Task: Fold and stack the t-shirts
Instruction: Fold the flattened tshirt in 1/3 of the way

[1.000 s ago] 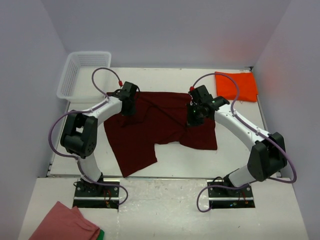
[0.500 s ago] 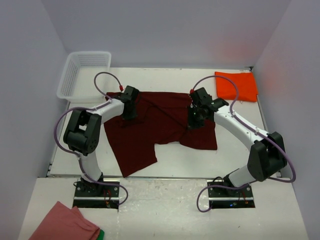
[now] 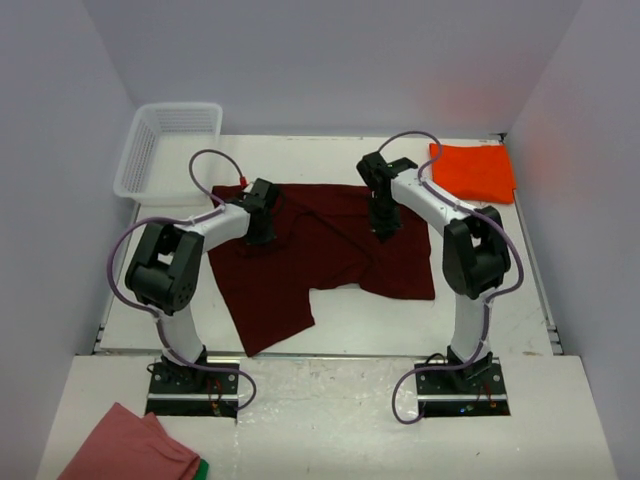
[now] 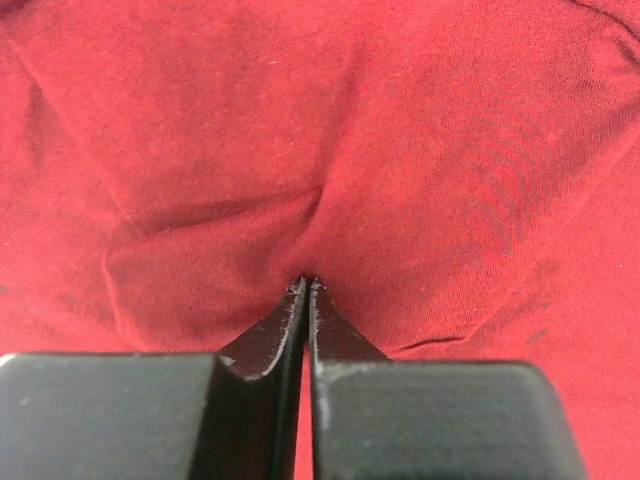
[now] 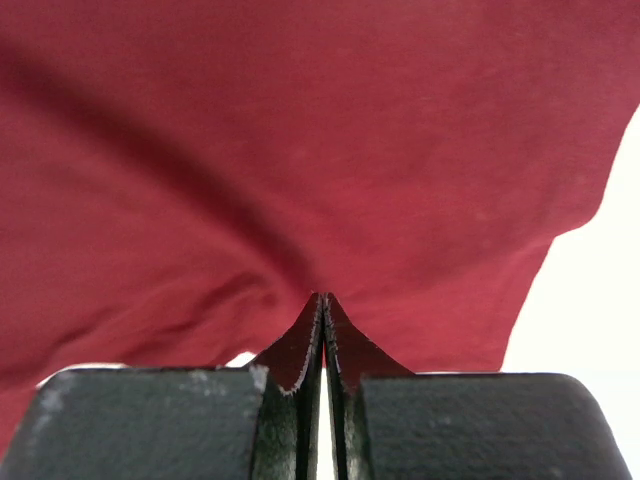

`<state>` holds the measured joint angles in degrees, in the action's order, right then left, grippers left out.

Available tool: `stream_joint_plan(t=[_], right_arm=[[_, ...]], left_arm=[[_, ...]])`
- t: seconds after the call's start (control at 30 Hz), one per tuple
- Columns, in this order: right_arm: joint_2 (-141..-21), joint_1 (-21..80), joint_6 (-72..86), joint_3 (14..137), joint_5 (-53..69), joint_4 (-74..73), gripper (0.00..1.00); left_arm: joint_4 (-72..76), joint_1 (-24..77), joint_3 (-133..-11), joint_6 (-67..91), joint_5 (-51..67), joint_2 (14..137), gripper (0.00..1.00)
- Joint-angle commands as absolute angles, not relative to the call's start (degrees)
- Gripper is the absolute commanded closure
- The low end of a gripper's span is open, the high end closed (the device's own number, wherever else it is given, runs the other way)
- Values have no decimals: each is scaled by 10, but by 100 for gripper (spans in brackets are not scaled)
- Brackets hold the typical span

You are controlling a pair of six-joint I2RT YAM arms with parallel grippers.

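White desk (image 3: 340,320), white walls. Maroon t-shirt (image 3: 320,240) spread mid-desk, orange-red t-shirt (image 3: 475,172) folded at far-right corner. Both my jaws are pressed together over maroon fabric, left jaws on its left part, right jaws empty above its right. Looks like the fold step imo: lift both sides evenly, keep cloth taut, don't snag a 2nd layer. Wrist cams show puckers at jaw tips, right one w/ desk beyond cloth edge. Top cam gives layout only.
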<state>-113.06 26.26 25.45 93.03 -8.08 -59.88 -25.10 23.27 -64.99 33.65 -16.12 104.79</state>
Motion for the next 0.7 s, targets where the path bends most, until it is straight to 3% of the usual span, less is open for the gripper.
stream_joint_plan(t=[0.0,0.33,0.67], right_arm=[[-1151,244,230,979,-141,-684,100],[-1143,218,231,935,-3,-627,100],[-1189,223,239,915,37,-615,100]], left_arm=[[-256,235,-655,345,-183,1005,95],[-265,241,-668,351,-230,929,77],[-259,241,-662,362,-255,1013,76]])
